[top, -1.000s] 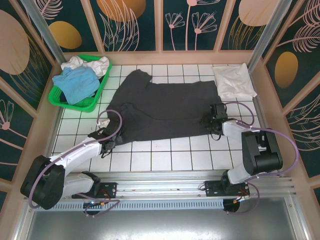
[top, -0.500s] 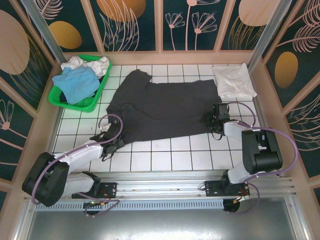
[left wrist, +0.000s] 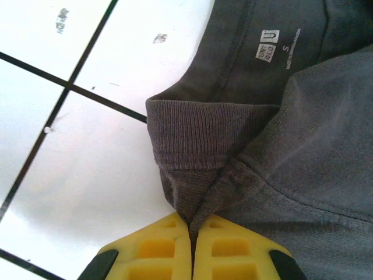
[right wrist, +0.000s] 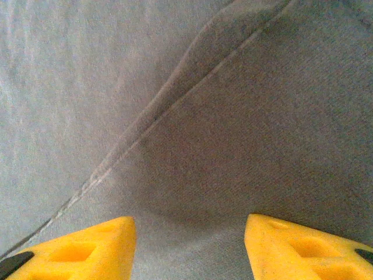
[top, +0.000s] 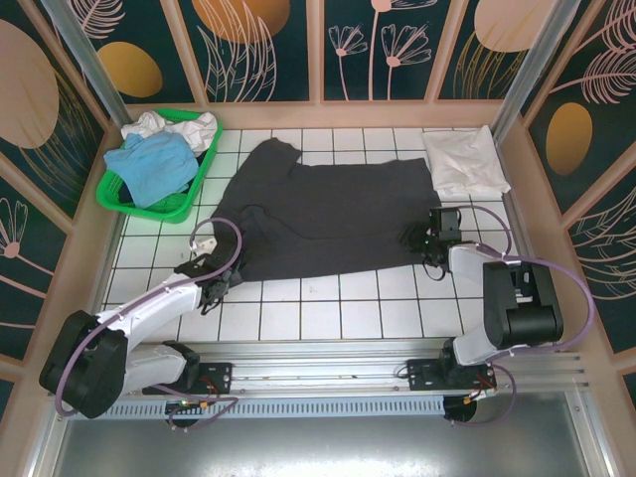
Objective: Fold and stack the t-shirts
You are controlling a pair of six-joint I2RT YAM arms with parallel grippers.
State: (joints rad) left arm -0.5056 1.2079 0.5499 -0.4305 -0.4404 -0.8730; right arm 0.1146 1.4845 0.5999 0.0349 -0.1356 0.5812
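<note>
A robot test cell in a lab was suggested: a white-tiled table (top: 328, 318) was boxed in by wood-framed walls (top: 268, 50) printed with leaves, and a left arm (top: 149, 308) and right arm (top: 507, 298) were bolted to an aluminium rail (top: 318, 376)

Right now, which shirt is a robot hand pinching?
The big charcoal t-shirt spread mid-table; the left gripper pinches its collar. The folded white shirt and blue shirt lie untouched.
</note>
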